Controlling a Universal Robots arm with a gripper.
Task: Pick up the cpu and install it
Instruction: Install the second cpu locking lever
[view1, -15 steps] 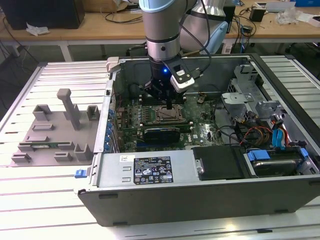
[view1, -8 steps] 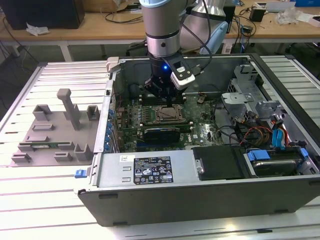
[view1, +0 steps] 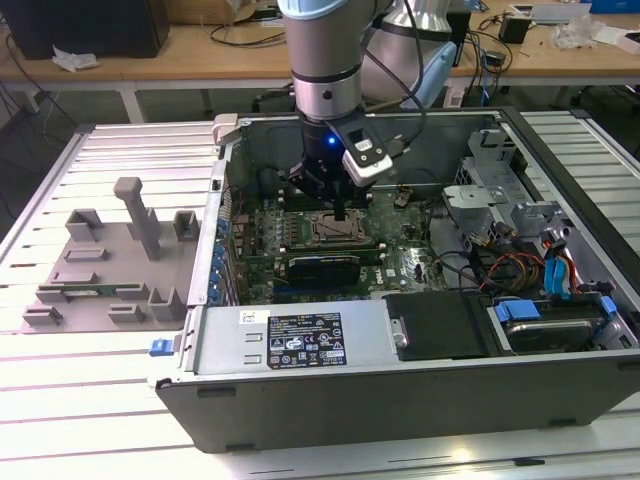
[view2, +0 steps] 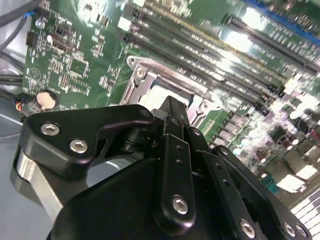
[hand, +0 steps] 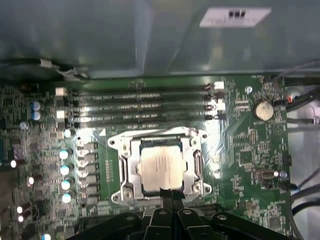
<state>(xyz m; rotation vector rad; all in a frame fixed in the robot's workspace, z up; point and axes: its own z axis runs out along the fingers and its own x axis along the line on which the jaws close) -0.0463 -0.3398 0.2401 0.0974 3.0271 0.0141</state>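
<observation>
The cpu (hand: 161, 167), a silvery square chip, lies flat inside the metal-framed socket (hand: 126, 165) on the green motherboard (hand: 240, 150). In the first wrist view my gripper (hand: 168, 193) is shut, its two black fingers pressed together with the tips at the chip's near edge. The second wrist view shows the same joined fingertips (view2: 172, 107) just over the socket frame (view2: 145, 80), with a pale strip of the cpu (view2: 159, 93) behind them. In the exterior view the gripper (view1: 340, 214) hangs straight down over the socket (view1: 334, 231) inside the grey computer case (view1: 420, 400).
Memory slots (hand: 140, 105) run beside the socket, and a row of capacitors (hand: 65, 170) flanks it. A long black card (view1: 322, 268) sits in front of the socket. Drive bays and cables (view1: 540, 270) fill the case on the exterior view's right. A grey fixture tray (view1: 110, 260) lies outside on the left.
</observation>
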